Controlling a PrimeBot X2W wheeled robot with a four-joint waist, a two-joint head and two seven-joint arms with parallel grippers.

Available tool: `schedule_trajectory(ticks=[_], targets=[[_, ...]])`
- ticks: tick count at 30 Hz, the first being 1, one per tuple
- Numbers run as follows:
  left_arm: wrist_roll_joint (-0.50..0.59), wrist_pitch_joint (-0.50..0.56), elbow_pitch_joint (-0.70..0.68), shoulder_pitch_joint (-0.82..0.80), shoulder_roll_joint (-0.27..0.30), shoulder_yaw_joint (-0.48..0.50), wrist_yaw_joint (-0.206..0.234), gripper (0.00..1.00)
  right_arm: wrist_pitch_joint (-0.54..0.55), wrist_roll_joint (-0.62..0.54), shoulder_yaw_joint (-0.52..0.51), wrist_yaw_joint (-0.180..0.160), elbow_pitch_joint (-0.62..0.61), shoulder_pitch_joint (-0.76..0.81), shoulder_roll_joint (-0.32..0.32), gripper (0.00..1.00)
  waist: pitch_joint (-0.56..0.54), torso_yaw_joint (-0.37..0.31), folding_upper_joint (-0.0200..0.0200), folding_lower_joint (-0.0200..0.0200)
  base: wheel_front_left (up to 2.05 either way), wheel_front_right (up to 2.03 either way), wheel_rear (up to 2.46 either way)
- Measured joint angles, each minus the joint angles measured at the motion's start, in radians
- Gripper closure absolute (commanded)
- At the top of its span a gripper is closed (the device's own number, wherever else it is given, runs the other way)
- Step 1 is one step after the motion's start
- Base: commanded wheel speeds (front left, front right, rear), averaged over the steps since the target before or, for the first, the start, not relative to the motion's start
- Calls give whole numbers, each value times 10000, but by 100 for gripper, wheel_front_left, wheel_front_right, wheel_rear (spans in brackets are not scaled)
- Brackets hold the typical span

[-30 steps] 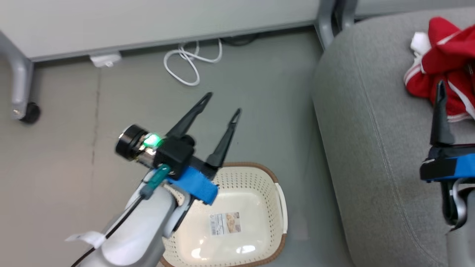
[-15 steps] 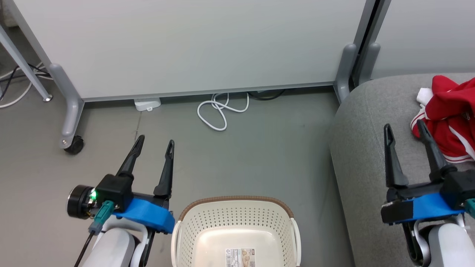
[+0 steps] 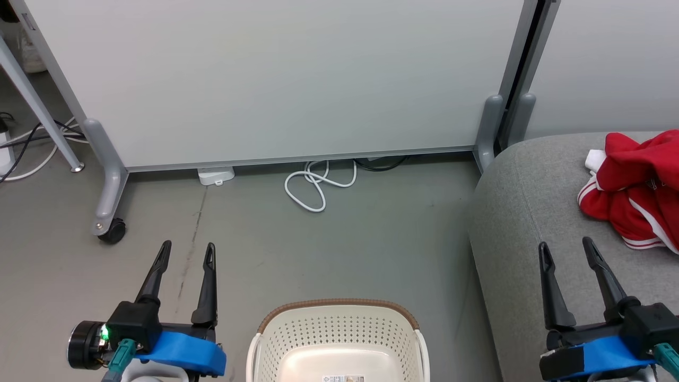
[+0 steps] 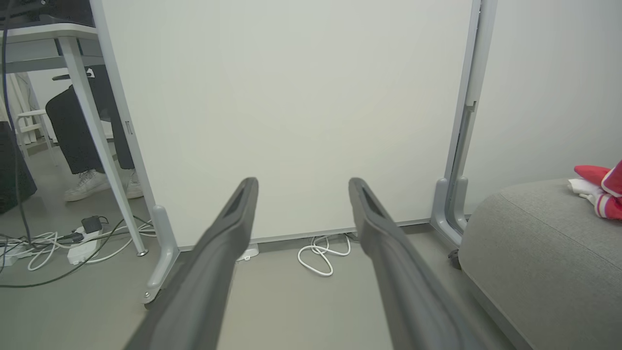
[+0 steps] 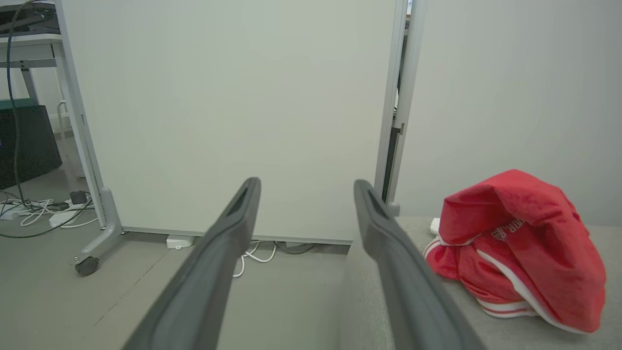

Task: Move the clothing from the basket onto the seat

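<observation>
The red clothing (image 3: 634, 191) with white stripe trim lies bunched on the grey seat (image 3: 530, 212) at the right; the right wrist view shows the heap of clothing (image 5: 520, 248) with small lettering. The cream basket (image 3: 339, 334) with its brown rim stands on the floor at bottom centre, nothing red inside the part that shows. My left gripper (image 3: 186, 252) hangs open over the floor left of the basket. My right gripper (image 3: 566, 250) is open above the seat, short of the clothing. Both hold nothing.
A pale partition panel (image 3: 276, 79) on grey wheeled feet (image 3: 109, 228) stands behind, with a coiled white cable (image 3: 315, 185) at its base. A table leg (image 3: 37, 106) and more cables lie far left. In the left wrist view a person's legs and shoes (image 4: 92, 182) show beyond the table.
The head camera has tilted up, so the whole picture shifted down. Both grippers have drawn back toward the bottom edge and stay open; one second ago the left gripper was above the basket.
</observation>
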Motion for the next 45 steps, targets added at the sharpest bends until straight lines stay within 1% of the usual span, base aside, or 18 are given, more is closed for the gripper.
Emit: schedule_trajectory(ticks=[7,18,23,24,31,45], targets=[[328,2,-263,278,-144,267,-23,0,2,8,-61,0,-82,419,75,0,-66,6,0,2,0,0,0],[510,2,-211,413,-418,384,-435,0,2,242,-159,0,-77,613,100,0,-117,-85,0,2,0,0,0],[600,2,-61,411,-495,518,-502,0,2,268,-198,0,-77,612,100,0,-102,-125,0,2,0,0,0],[616,2,-42,409,-512,545,-527,100,2,270,-209,0,-77,612,100,100,-100,-128,0,1,0,0,0],[468,115,487,846,-708,558,-529,100,90,362,-215,0,518,701,194,100,-94,-141,0,2,0,0,0],[-2067,790,483,813,-892,1047,-704,100,759,3170,-232,0,719,591,196,100,-67,-220,0,2,0,0,0]])
